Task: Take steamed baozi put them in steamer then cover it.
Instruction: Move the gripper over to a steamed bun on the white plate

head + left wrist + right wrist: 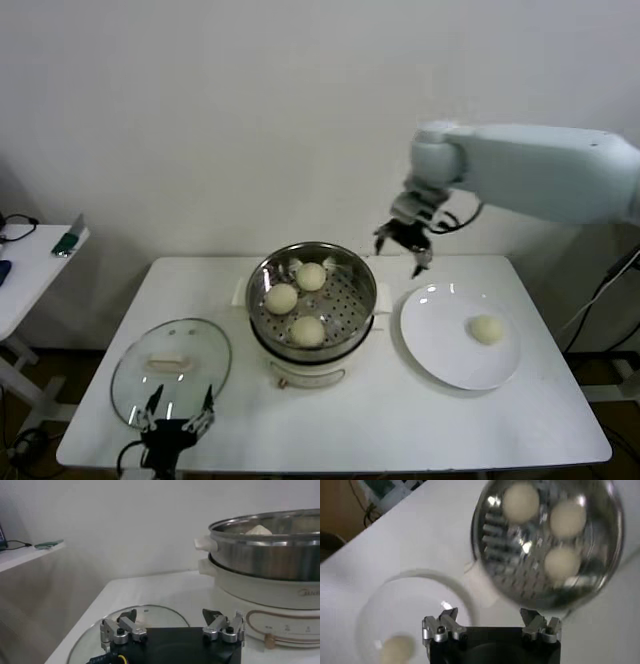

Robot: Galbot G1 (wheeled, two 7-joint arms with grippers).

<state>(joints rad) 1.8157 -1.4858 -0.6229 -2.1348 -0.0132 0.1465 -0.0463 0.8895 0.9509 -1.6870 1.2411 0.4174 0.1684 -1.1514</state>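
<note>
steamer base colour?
White, under the shiny steel pot; the steamer base shows best in the left wrist view.

The right arm [545, 170] is a thick, smooth, pale blue-grey tube ending in a rounded joint. Black cables loop beside its dark wrist. The right end effector [402, 247] has black pointed fingertips on silver metal links with dark screws. The left end effector [180, 418] matches it, with a black base and a yellow wire.

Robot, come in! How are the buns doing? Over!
Right pincer open, empty, high between steamer and plate. Left pincer open, over glass lid. Three baozi in, one on plate. Nothing blocking.
</note>
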